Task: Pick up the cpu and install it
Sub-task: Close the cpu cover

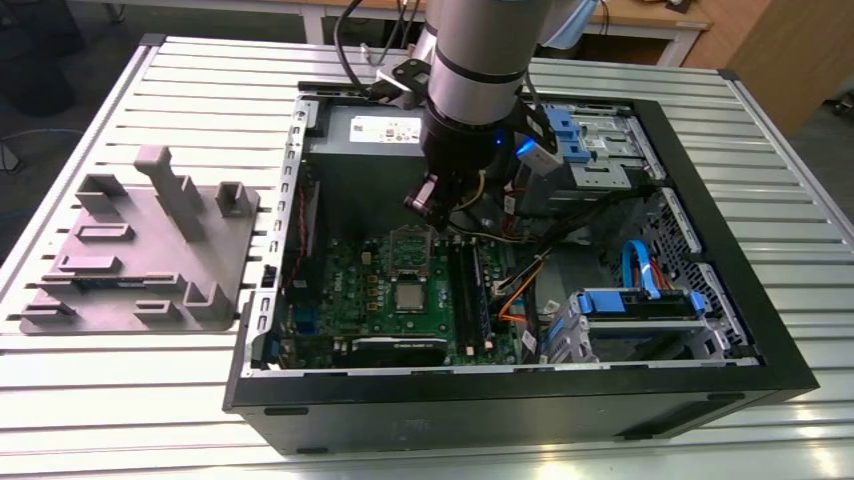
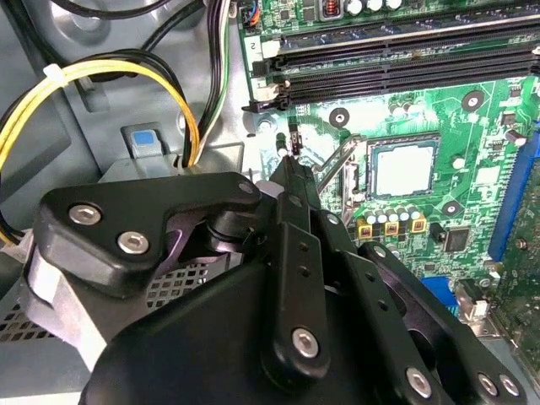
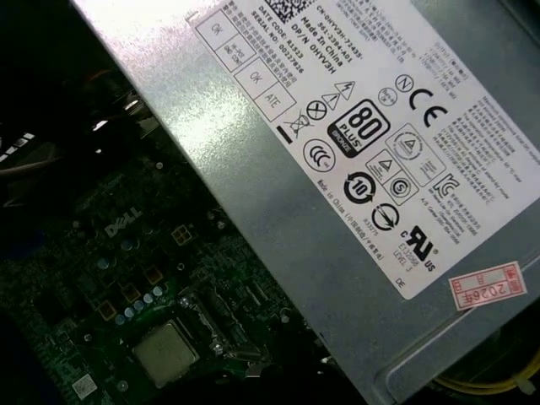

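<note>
cpu [image 2: 403, 169]: lying flat, silver top up, in its socket [image 2: 368, 181] on the green motherboard [image 2: 477, 118]. It is also plain in the exterior view [image 1: 407, 297] and the first wrist view [image 3: 166, 353].
gripper [image 2: 289, 160]: down inside the case [image 1: 767, 345], its tip near one corner of the socket and apart from the cpu.
grip: fully shut, with nothing in it.
lever [image 2: 337, 164]: a thin metal bar, tilted up, between the gripper's tip and the socket.
arm [image 1: 478, 70]: reaches down into the open case.
memory slots [image 2: 405, 59]: long and black, running beside the socket.
yellow cables [image 2: 93, 80]: looped off the board, near the gripper's body.
power supply [image 3: 337, 169]: a grey box with a white label, next to the motherboard.
table [image 1: 120, 400]: slatted metal, with the black case lying open on it.
tray [image 1: 134, 260]: grey with upright posts, on the table at the exterior view's left of the case.
</note>
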You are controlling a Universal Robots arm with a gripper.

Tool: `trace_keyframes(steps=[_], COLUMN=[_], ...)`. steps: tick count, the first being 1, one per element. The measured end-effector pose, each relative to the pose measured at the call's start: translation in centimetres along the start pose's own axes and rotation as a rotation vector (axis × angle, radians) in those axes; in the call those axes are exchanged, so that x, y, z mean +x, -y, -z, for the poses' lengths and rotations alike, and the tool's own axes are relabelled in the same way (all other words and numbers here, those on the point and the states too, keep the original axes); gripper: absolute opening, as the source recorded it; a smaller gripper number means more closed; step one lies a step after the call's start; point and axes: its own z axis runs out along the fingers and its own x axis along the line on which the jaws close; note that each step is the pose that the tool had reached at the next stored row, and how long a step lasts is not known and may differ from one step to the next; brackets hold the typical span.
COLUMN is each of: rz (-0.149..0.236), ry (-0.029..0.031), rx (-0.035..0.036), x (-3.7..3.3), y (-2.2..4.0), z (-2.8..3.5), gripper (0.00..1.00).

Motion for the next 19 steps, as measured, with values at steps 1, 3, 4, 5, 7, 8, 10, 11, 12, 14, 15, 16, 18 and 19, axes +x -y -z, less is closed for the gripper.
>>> trace_keyframes(steps=[1, 3, 4, 5, 7, 8, 10, 11, 12, 14, 15, 16, 18, 19], rz=[0.001, 0.001, 0.001, 0.001, 0.002, 0.002, 0.003, 0.003, 0.004, 0.005, 0.005, 0.006, 0.007, 0.007], ry=[-0.0002, -0.0003, -0.0003, -0.0003, -0.0003, -0.0003, -0.0002, -0.0004, -0.0005, -0.0005, -0.0006, -0.0006, -0.0006, -0.0006], rx=[0.0001, 0.0001, 0.0001, 0.0001, 0.0001, 0.0001, 0.0001, 0.0001, 0.0002, 0.0002, 0.0002, 0.0002, 0.0002, 0.0002], x=[0.0, 0.0, 0.0, 0.0, 0.0, 0.01, 0.02, 0.04, 0.05, 0.06, 0.07, 0.08, 0.1, 0.11], y=[0.0, 0.0, 0.0, 0.0, 0.0, -0.01, -0.03, -0.04, -0.06, -0.08, -0.09, -0.1, -0.11, -0.11], z=[0.01, 0.01, 0.01, 0.01, 0.01, 0.01, 0.02, 0.04, 0.06, 0.09, 0.11, 0.13, 0.18, 0.2], gripper=[0.1, 0.1, 0.1, 0.1, 0.1, 0.1, 0.1, 0.1, 0.1, 0.1, 0.1, 0.1, 0.1, 0.1])
